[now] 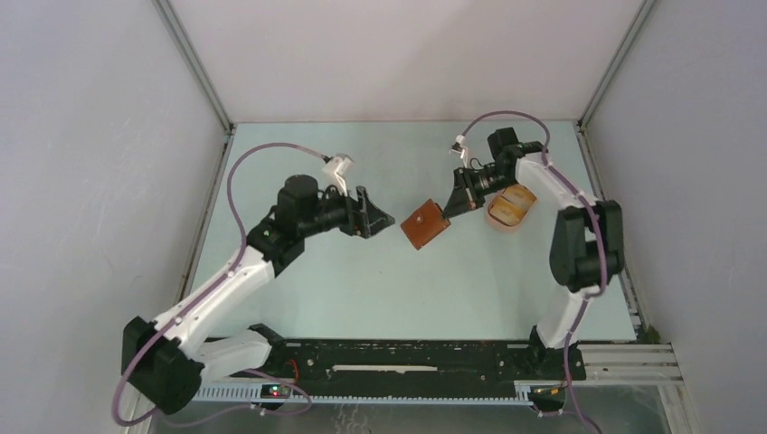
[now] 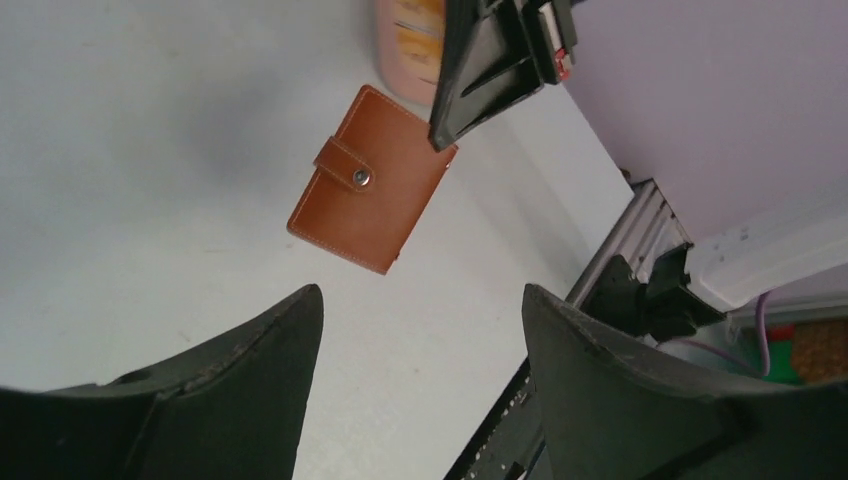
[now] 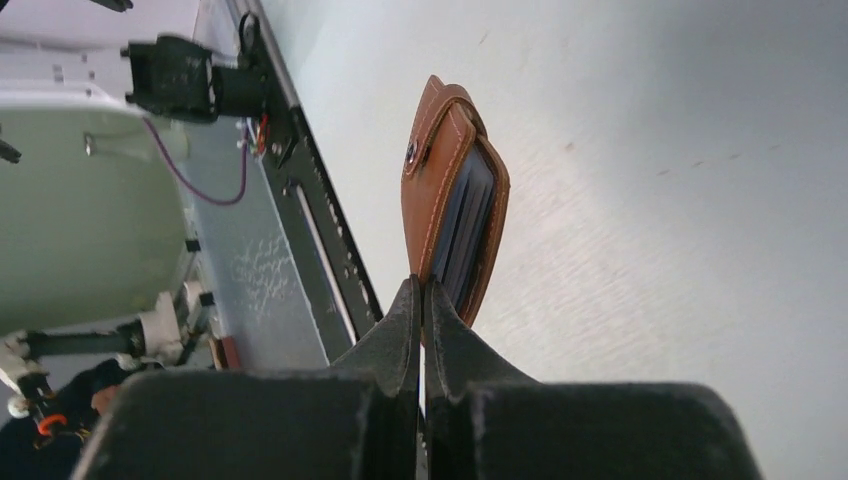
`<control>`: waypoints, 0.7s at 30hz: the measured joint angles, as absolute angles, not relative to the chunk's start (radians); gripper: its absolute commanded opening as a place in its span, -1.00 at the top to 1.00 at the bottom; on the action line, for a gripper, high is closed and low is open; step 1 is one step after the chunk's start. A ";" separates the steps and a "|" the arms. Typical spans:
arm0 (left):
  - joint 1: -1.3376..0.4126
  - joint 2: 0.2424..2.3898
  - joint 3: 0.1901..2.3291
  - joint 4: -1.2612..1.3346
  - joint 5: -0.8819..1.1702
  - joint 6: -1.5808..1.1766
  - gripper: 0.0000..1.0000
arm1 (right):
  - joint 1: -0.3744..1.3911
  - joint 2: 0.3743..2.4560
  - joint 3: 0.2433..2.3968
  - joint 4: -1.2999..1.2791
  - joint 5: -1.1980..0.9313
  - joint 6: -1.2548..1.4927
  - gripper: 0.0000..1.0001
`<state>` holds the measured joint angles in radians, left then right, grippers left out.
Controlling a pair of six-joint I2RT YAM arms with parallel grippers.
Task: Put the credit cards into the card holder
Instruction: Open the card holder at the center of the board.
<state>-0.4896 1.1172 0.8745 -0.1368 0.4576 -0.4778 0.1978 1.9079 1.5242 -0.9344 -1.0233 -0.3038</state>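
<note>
My right claw (image 3: pixel 422 300) is clenched on one corner of the snapped-shut card holder (image 3: pixel 450 200), which juts out ahead of its tips toward my released left claw (image 2: pixel 420 300), and I judge so thin a pinch could let it twist loose onto the counter (image 3: pixel 650 150).
</note>
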 measured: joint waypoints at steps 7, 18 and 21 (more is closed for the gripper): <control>-0.798 0.879 0.595 0.160 0.185 -0.402 -0.56 | 0.203 1.742 1.380 -0.982 -1.037 -0.448 1.00; -0.857 0.783 0.195 0.510 -0.017 -0.252 -0.59 | 0.229 1.772 1.373 -1.014 -1.029 -0.548 1.00; -0.857 0.795 0.196 0.558 -0.032 -0.242 -0.58 | 0.232 1.779 1.373 -1.014 -1.029 -0.553 1.00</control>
<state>-0.8574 0.7948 0.1955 0.5579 -0.0322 -0.2424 0.2321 1.7790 1.3727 -1.0138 -1.0294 -0.5533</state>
